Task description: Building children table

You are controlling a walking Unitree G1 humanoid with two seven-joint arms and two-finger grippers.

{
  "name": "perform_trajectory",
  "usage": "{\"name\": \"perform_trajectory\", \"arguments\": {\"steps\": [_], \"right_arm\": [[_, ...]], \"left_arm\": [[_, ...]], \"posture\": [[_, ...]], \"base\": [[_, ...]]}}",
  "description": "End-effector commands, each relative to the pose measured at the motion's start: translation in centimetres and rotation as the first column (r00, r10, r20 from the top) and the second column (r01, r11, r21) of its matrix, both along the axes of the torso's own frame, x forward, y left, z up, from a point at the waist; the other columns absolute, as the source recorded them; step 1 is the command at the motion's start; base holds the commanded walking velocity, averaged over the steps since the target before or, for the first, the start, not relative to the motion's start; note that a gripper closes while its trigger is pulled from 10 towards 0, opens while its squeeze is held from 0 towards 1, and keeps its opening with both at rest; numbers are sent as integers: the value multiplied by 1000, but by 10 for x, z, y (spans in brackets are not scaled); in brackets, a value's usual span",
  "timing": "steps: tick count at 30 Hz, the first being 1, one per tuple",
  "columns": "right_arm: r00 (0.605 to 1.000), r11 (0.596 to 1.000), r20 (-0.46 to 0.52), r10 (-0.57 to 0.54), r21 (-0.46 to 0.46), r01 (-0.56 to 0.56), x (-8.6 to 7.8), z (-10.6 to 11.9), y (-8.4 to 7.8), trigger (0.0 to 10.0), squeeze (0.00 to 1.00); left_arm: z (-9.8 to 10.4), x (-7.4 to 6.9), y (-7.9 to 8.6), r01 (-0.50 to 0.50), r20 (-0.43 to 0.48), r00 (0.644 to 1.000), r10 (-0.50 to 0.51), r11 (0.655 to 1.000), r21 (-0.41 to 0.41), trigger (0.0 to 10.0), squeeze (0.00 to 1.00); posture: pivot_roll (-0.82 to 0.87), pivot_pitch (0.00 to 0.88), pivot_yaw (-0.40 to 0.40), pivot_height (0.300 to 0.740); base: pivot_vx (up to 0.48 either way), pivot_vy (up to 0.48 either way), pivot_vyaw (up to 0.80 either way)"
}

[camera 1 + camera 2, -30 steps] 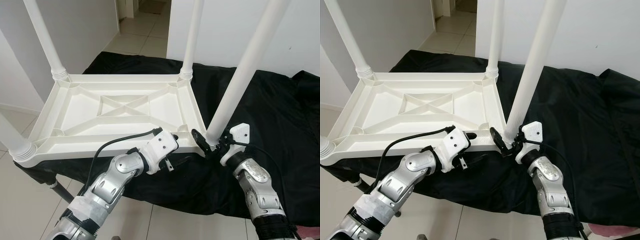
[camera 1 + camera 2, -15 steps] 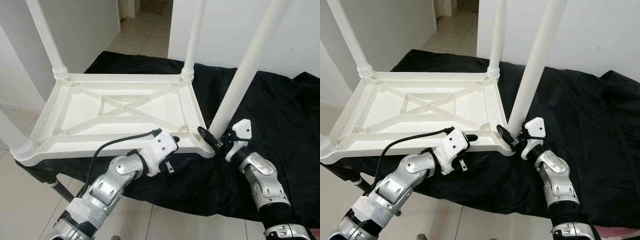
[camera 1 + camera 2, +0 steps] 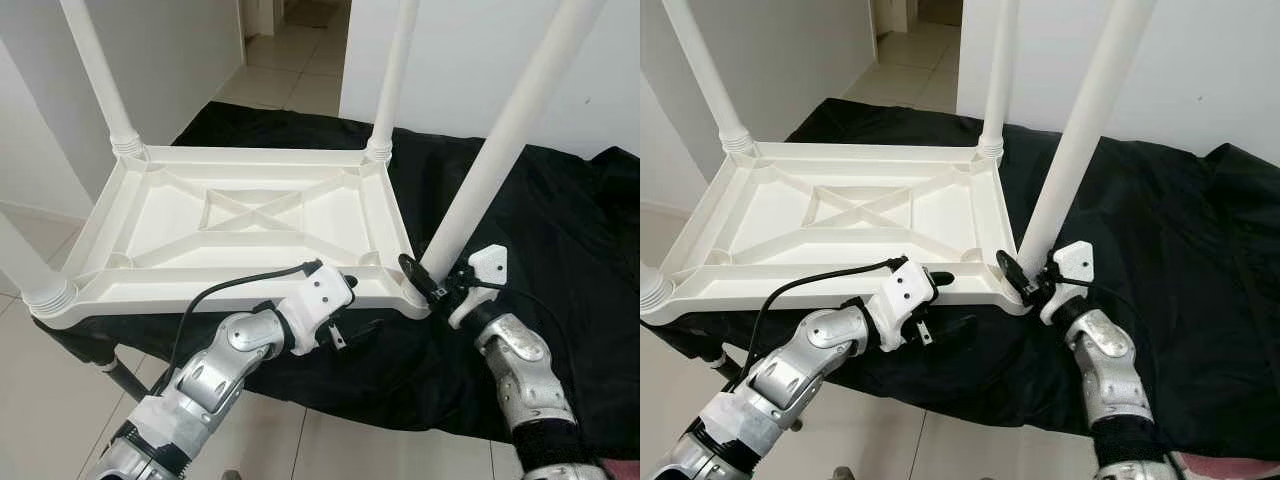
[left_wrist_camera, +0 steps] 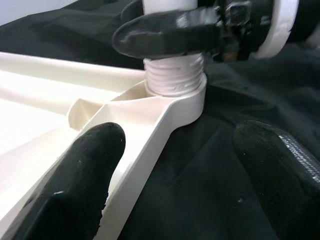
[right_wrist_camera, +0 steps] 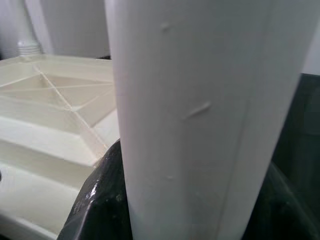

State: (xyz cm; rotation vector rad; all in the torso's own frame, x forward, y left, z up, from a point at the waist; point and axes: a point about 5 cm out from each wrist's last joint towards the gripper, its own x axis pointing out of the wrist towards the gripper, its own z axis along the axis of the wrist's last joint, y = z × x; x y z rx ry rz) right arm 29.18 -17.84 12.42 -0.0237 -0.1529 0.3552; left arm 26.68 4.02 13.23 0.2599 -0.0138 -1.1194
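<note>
The white plastic children's table [image 3: 240, 225] lies upside down on a black cloth [image 3: 560, 210] that covers a low worktop, its ribbed underside facing up with a crossed brace in the middle. Four white legs stand up from its corners: the far left leg [image 3: 100, 75], the far right leg [image 3: 393, 70], the near left leg [image 3: 25, 270] at the picture's edge, and the near right leg [image 3: 505, 150], which leans a little to the right as it rises. Beyond the cloth are pale floor tiles [image 3: 285, 55] and white walls [image 3: 470, 50].

The right gripper [image 3: 432, 285] is clamped around the base of the near right leg, just above its threaded collar [image 4: 173, 80] in the corner socket; the right wrist view shows a black finger on each side of the white tube. The left gripper [image 4: 180, 165] sits at the table's near edge, just left of that same corner, its fingers [image 4: 82, 175] spread wide: one rests against the rim of the tabletop, though contact is hard to confirm, and the other hangs over the black cloth. A black cable [image 3: 235, 283] loops from the left wrist back along the silver arm.
</note>
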Motion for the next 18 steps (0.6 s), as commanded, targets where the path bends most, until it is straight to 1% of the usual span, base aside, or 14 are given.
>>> {"name": "perform_trajectory", "arguments": {"steps": [1, 4, 5, 6, 7, 8, 9, 10, 11, 12, 13, 14, 16, 18], "right_arm": [[993, 996, -76, -90, 7, 91, -5, -13, -1, 10000, 0], [979, 982, -102, -174, 53, 180, -10, -14, 3, 10000, 0], [979, 982, -102, -174, 53, 180, -10, -14, 3, 10000, 0], [959, 962, -113, -259, 59, 267, -13, -15, 10, 10000, 0], [959, 962, -113, -259, 59, 267, -13, -15, 10, 10000, 0], [941, 945, -124, -313, 59, 322, -14, -17, 14, 10000, 0], [911, 912, -121, -394, 68, 404, -16, -17, 16, 10000, 0], [911, 912, -121, -394, 68, 404, -16, -17, 16, 10000, 0], [888, 888, -118, -445, 74, 455, -18, -16, 18, 10000, 0], [866, 865, -142, -480, 91, 494, -19, -18, 22, 10000, 0], [853, 852, -155, -498, 98, 515, -19, -19, 26, 10000, 0], [853, 852, -155, -498, 98, 515, -19, -19, 26, 10000, 0], [852, 853, -182, -492, 99, 513, -19, -19, 34, 10000, 0], [854, 855, -180, -488, 97, 509, -20, -19, 35, 10000, 0]], "left_arm": [[1, -9, -2, 139, -28, 990, -139, 990, 11, 10000, 0], [-1, -9, 0, 138, -29, 990, -138, 990, 16, 10000, 0], [-1, -9, 0, 138, -29, 990, -138, 990, 16, 10000, 0], [-1, -8, -1, 136, -28, 990, -135, 991, 18, 10000, 0], [-1, -8, -1, 136, -28, 990, -135, 991, 18, 10000, 0], [-1, -8, -1, 134, -29, 991, -134, 991, 16, 10000, 0], [0, -7, -2, 133, -28, 991, -133, 991, 14, 10000, 0], [0, -7, -2, 133, -28, 991, -133, 991, 14, 10000, 0], [0, -7, -3, 132, -27, 991, -132, 991, 12, 10000, 0], [0, -8, -3, 132, -26, 991, -132, 991, 11, 10000, 0], [-1, -8, -3, 132, -26, 991, -132, 991, 11, 10000, 0], [-1, -8, -3, 132, -26, 991, -132, 991, 11, 10000, 0], [-1, -9, -3, 132, -29, 991, -131, 991, 10, 10000, 0], [-1, -10, -2, 132, -29, 991, -131, 991, 10, 10000, 0]], "posture": [[-48, 0, -21, 740], [-50, 0, -21, 740], [-50, 0, -21, 740], [-50, 0, -22, 740], [-50, 0, -22, 740], [-52, 0, -23, 740], [-53, 0, -25, 740], [-53, 0, -25, 740], [-53, 0, -25, 740], [-51, 0, -26, 740], [-51, 0, -26, 740], [-51, 0, -26, 740], [-50, 0, -25, 740], [-50, 0, -25, 740]], "base": [[0, 0, 0], [0, 0, 0], [0, 0, 0], [0, 0, 0], [0, 0, 0], [0, 0, 0], [0, 0, 0], [0, 0, 0], [0, 0, 0], [0, 0, 0], [0, 0, 0], [0, 0, 0], [0, 0, 0], [0, 0, 0]]}}
